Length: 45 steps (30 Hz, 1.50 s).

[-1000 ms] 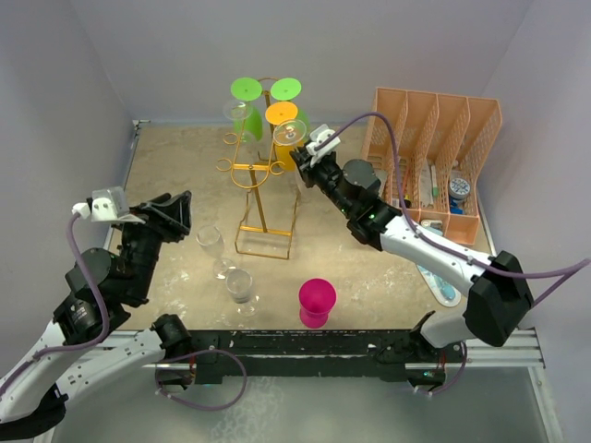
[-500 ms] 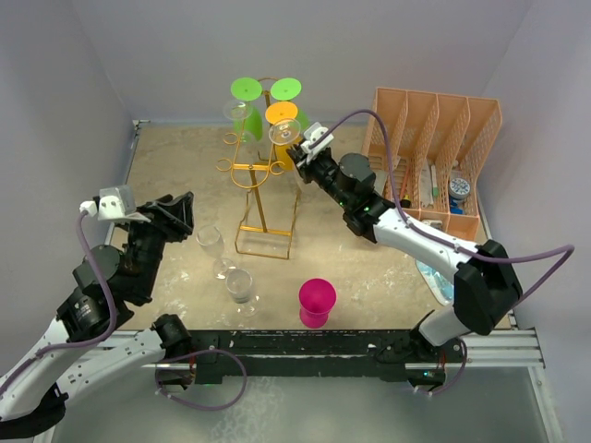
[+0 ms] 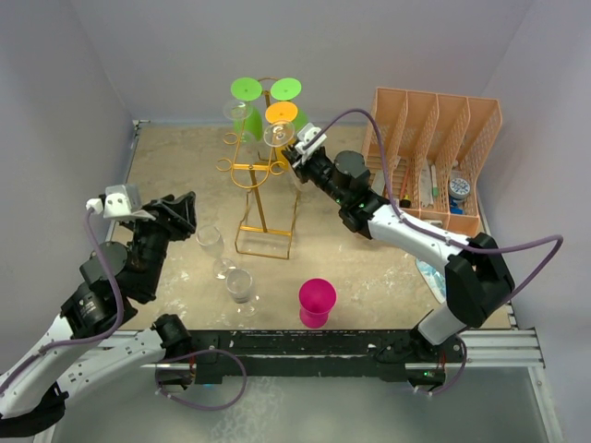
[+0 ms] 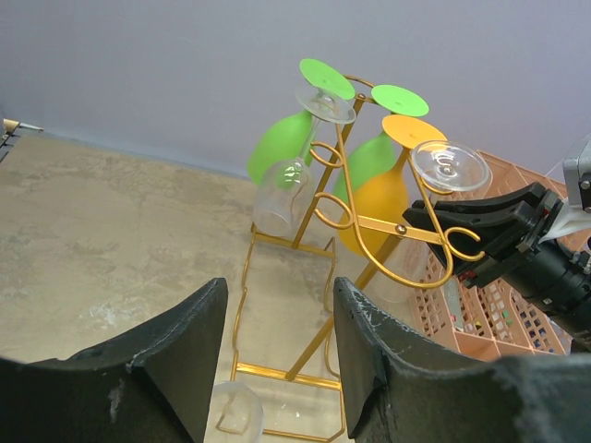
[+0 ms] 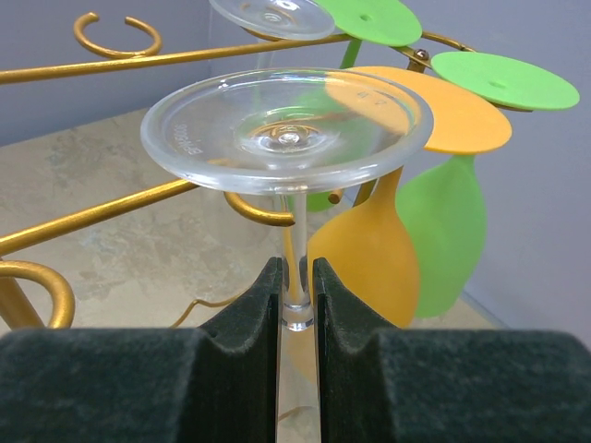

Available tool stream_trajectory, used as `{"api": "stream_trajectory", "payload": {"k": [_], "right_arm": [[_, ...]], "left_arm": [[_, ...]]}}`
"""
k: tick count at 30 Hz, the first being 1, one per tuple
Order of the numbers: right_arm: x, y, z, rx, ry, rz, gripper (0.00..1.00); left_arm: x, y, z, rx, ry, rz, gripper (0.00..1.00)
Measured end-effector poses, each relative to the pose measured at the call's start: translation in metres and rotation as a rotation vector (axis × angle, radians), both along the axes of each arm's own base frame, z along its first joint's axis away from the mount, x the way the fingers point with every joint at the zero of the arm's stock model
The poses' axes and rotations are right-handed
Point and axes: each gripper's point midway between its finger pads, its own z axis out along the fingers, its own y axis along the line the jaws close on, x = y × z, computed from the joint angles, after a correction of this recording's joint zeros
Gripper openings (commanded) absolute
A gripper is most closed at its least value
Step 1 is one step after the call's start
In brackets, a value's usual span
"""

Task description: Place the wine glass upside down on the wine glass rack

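My right gripper (image 5: 296, 293) is shut on the stem of a clear wine glass (image 5: 286, 129), held upside down with its round foot on top. In the top view the glass (image 3: 279, 135) is at the right side of the gold wire rack (image 3: 261, 171), next to a curled hook (image 5: 268, 210); the right gripper (image 3: 294, 154) is just below it. The rack carries two green glasses, an orange one (image 3: 283, 114) and a clear one, all inverted. My left gripper (image 4: 277, 341) is open and empty, high at the left, facing the rack (image 4: 369, 226).
Two clear glasses (image 3: 211, 242) (image 3: 239, 286) stand on the table left of the rack's base. A magenta cup (image 3: 317, 301) stands near the front edge. A peach mesh organizer (image 3: 434, 161) with small items is at the back right.
My right gripper has carried the clear glass left and a little down, closer to the rack's hooks. My left arm has shifted slightly right.
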Motion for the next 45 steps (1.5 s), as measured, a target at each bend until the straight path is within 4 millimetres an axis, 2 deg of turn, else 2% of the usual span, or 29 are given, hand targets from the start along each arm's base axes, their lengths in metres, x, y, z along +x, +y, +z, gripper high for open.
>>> {"api": "stream_trajectory", "payload": {"k": [3,6,19,28,33,37,42,45], "right_arm": [[-0.002,0.003,-0.001,-0.006,0.004,0.019,0.15],[-0.004,0.005,0.000,-0.008,0.005,0.036,0.21],[-0.009,0.011,-0.001,0.012,0.034,0.075,0.25],[-0.009,0.010,0.002,0.067,0.041,0.064,0.45],[-0.013,0.000,-0.016,0.071,0.077,0.031,0.47],[-0.027,-0.014,-0.028,0.083,0.100,0.018,0.47],[-0.046,-0.038,-0.002,0.159,0.079,-0.019,0.48],[-0.056,-0.056,0.005,0.217,0.119,-0.071,0.48]], "left_arm": [[0.001,-0.001,-0.001,0.005,0.004,0.000,0.47],[0.001,-0.001,-0.001,0.006,0.005,0.000,0.47],[0.001,-0.002,-0.004,0.015,0.013,-0.006,0.47],[0.000,-0.003,-0.004,0.012,0.011,-0.011,0.47],[-0.001,-0.002,-0.003,0.008,0.007,-0.017,0.47],[-0.001,-0.003,-0.002,0.007,0.006,-0.023,0.47],[-0.002,-0.005,-0.002,0.000,0.006,-0.032,0.48],[-0.002,-0.007,-0.002,0.000,0.005,-0.042,0.48]]}}
